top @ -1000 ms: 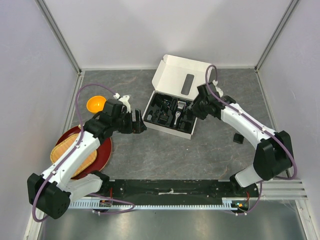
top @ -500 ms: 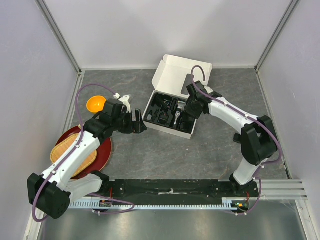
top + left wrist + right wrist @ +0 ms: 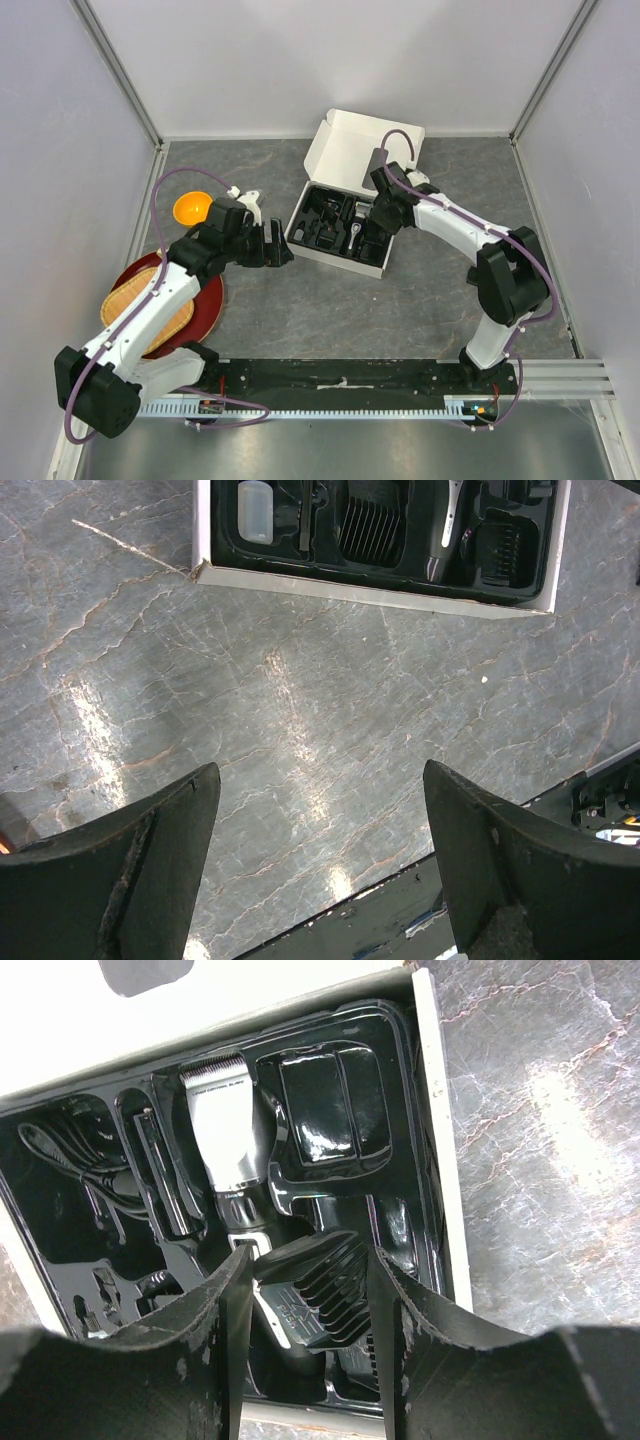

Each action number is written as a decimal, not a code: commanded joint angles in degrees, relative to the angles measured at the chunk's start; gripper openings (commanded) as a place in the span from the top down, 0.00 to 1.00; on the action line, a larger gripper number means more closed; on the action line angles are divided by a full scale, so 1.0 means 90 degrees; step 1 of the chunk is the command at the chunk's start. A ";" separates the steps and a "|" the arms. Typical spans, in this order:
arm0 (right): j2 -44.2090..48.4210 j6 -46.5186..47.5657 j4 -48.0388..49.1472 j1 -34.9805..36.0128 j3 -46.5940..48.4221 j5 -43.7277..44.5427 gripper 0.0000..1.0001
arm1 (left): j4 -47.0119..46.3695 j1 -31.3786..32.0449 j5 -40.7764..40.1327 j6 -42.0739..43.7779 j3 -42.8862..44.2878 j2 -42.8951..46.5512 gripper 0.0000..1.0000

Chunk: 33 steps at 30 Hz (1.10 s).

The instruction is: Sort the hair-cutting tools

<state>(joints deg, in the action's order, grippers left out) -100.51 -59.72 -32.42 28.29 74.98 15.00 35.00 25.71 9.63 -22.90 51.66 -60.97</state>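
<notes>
The white box (image 3: 350, 150) lies open with its black tray (image 3: 395, 1040) inside. The black-and-silver clipper (image 3: 225, 1145) lies in the tray's middle slot. The black cable (image 3: 60, 1145) and thin brush (image 3: 160, 1175) sit in slots to its left. My right gripper (image 3: 310, 1260) hangs over the tray's right side, shut on a black guard comb (image 3: 320, 1285) that is tilted between the fingers. My left gripper (image 3: 320, 860) is open and empty over bare table, near the box's front edge (image 3: 380, 585). The left wrist view shows the clear bottle (image 3: 255, 498) and another guard comb (image 3: 372, 525) in the tray.
An orange bowl (image 3: 192, 208) stands at the back left. A red plate (image 3: 212, 300) holding a wicker basket (image 3: 140, 310) lies under my left arm. The cell's walls close in on three sides.
My right arm has swung left from the box's right edge until its gripper hangs over the tray. The left arm has not moved.
</notes>
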 commanded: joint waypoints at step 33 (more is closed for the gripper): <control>-0.0219 -0.2202 0.0107 0.0391 -0.0577 0.1546 0.44 | -0.0178 -0.0045 0.0180 0.0102 -0.0037 0.0046 0.11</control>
<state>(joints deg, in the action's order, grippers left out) -101.16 -77.56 -29.76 31.40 70.02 27.07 34.98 25.56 10.28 -22.90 51.35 -60.97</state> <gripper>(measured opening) 0.538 0.887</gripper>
